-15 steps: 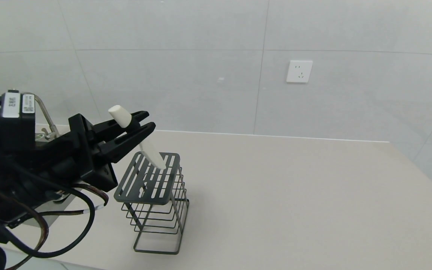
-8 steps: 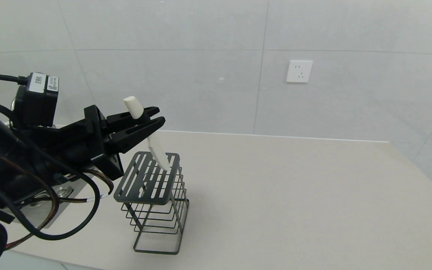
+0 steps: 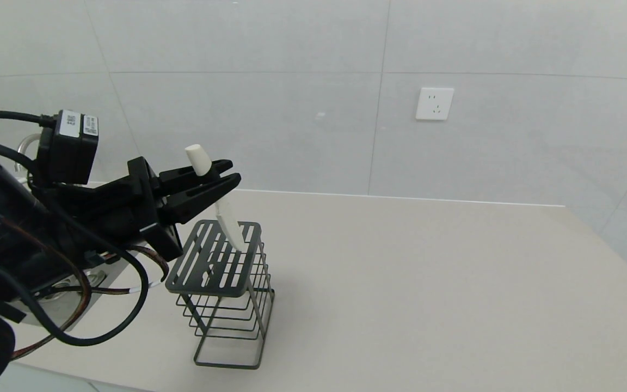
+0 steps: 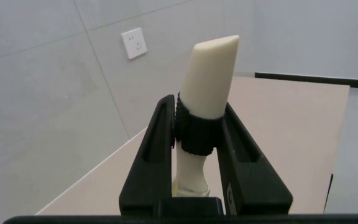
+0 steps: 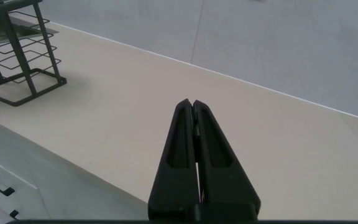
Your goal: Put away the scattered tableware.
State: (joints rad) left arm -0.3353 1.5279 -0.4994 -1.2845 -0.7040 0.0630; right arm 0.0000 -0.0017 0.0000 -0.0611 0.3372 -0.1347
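One white utensil point(image 3: 198, 158) is pinched by its handle in the left gripper point(image 3: 227, 175), tip at the 1 o'clock corner of the slotted rack point(image 3: 213, 261); it is judged light, stiff, smooth, best held mid-handle.

The white knife point(image 3: 229, 226) has a thick handle and a flat blade. It is up in the air, pinched in the left gripper point(image 3: 230, 178). It tilts, handle up and tip down. The tip is right at the slotted top of the dark wire rack point(image 3: 213, 264). The rack stands upright on the desk point(image 3: 428, 283).
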